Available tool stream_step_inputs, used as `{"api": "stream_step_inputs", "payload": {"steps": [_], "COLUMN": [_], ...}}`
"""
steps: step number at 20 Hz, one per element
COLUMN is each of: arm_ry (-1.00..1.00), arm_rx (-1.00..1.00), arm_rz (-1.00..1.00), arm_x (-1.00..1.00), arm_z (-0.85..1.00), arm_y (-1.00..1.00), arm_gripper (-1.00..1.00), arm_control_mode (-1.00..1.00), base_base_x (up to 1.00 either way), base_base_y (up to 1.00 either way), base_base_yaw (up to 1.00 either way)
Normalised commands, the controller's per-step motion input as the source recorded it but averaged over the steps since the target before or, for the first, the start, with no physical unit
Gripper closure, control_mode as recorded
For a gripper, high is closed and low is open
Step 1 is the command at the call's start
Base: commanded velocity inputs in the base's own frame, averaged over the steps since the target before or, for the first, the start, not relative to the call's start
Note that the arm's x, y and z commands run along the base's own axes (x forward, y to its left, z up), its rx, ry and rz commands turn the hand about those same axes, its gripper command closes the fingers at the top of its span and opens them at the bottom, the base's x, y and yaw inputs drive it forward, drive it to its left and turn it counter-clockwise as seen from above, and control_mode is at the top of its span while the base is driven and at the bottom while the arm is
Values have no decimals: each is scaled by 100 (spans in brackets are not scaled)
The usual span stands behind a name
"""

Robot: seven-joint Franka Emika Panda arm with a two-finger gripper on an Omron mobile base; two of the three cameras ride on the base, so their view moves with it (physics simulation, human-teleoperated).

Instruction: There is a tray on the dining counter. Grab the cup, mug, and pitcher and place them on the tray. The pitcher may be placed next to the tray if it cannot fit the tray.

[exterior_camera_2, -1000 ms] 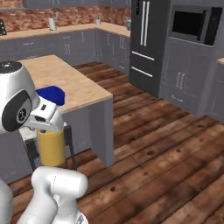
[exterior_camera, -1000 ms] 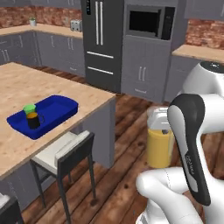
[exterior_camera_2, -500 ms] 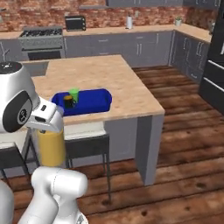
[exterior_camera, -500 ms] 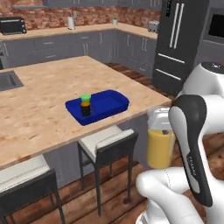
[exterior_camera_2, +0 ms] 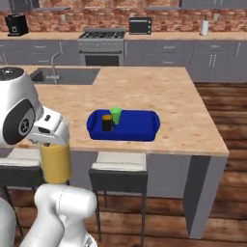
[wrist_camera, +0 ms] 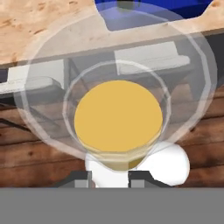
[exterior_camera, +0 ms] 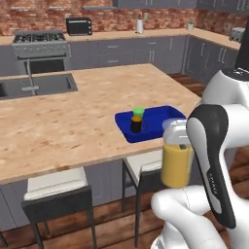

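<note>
On the dining worktop [exterior_camera: 73, 121], near its front edge, we saw the blue tray [exterior_camera: 165, 119] lying flat on the beige wood-grain top, above the stools [exterior_camera: 56, 192] tucked beneath. Inside the tray, toward one end, the green cup [exterior_camera: 138, 112] and the black mug [exterior_camera: 136, 124] stood upright, just beside each other; the right base view showed the same pair, cup [exterior_camera_2: 116, 115] behind mug [exterior_camera_2: 107, 123], with the rest of the tray [exterior_camera_2: 140, 125] bare. The pitcher [exterior_camera: 176, 155] hung in the air, off the worktop and out in front of it, upright, its orange-yellow liquid filling the lower part. Our claw [wrist_camera: 109, 178] was clenched on the pitcher: in the hand view we looked straight down through its clear rim onto the round disc of liquid [wrist_camera: 118, 116], with the worktop edge and tray beyond.
</note>
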Motion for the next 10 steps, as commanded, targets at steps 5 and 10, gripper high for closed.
{"api": "stream_step_inputs", "payload": {"steps": [5,10], "arm_ry": [0,0], "arm_rx": [0,0], "arm_rz": [0,0], "arm_x": [0,0], "arm_z": [0,0], "arm_y": [0,0], "arm_gripper": [100,100], "arm_control_mode": [100,100], "base_base_x": [28,47], "base_base_y": [-64,-59], "base_base_yaw": [21,11]}}
